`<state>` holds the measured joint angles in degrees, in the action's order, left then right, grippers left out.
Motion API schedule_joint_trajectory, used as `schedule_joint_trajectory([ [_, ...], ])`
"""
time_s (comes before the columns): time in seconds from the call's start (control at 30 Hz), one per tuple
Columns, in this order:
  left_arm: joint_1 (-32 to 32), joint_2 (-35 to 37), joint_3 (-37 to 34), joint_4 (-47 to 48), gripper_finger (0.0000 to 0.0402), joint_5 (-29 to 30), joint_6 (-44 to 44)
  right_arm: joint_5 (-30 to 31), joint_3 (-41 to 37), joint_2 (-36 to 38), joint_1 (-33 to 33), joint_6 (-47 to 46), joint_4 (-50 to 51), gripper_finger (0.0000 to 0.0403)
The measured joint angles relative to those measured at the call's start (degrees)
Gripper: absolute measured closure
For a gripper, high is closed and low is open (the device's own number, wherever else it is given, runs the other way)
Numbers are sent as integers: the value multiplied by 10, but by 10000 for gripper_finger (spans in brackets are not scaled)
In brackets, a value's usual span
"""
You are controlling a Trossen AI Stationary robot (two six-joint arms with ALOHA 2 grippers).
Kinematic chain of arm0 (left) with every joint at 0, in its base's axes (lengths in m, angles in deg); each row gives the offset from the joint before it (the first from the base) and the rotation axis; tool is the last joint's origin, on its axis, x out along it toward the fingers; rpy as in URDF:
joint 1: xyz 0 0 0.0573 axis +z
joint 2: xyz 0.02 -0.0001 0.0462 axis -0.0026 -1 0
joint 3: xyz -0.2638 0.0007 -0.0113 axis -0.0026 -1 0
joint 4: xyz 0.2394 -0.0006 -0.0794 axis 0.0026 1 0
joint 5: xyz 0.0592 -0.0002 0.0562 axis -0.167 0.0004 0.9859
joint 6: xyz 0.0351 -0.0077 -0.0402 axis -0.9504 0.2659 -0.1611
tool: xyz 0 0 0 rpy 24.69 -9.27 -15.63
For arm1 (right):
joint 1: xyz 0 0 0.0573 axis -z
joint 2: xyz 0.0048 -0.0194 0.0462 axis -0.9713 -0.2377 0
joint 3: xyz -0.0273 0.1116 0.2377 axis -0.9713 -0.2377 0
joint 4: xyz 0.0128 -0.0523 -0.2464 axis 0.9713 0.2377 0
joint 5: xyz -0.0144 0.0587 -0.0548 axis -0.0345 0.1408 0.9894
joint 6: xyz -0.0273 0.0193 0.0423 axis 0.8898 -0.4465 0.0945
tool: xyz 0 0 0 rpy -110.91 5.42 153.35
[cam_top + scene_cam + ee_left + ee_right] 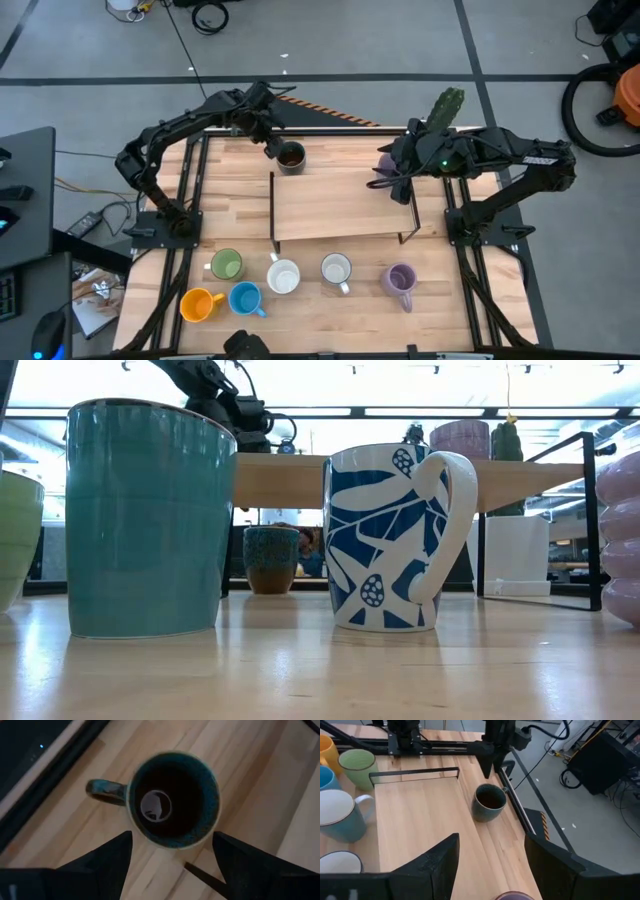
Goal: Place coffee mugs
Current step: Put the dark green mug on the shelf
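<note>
The dark brown mug point(172, 800), teal-speckled at the rim, stands upright on its base on the table just beyond the shelf's far edge point(290, 157). My left gripper point(172, 834) hangs open just above it, one finger on either side, clear of it point(270, 140). My right gripper point(492, 840) is over the shelf's right end point(395, 165) with a lavender mug point(460, 438) standing below its open fingers. In the near row stand green point(226, 265), orange point(200, 303), blue point(245, 298), two white point(284, 276) and one more lavender mug point(401, 280). My right gripper is clear of the lavender mug; only a piece of the rim point(512, 896) shows at the picture's lower edge. The mug sits upright on the shelf top.
A wooden shelf point(340, 205) on a black frame spans the table's middle. A white pot with a green cactus point(447, 105) stands at the far right behind my right arm. Black rails point(190, 180) run along both sides of the table.
</note>
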<state>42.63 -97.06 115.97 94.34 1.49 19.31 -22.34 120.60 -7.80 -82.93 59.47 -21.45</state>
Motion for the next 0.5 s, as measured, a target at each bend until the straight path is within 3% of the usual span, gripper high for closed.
schedule_joint_trajectory([
  [0.33, -11, 0, 0, 15, 118, 1, 25, 0, 0, 0, 0, 5, 30, 172],
  [0.5, -24, -14, -1, 4, 118, 55, 35, 0, 0, 0, 0, 12, 26, 172],
])
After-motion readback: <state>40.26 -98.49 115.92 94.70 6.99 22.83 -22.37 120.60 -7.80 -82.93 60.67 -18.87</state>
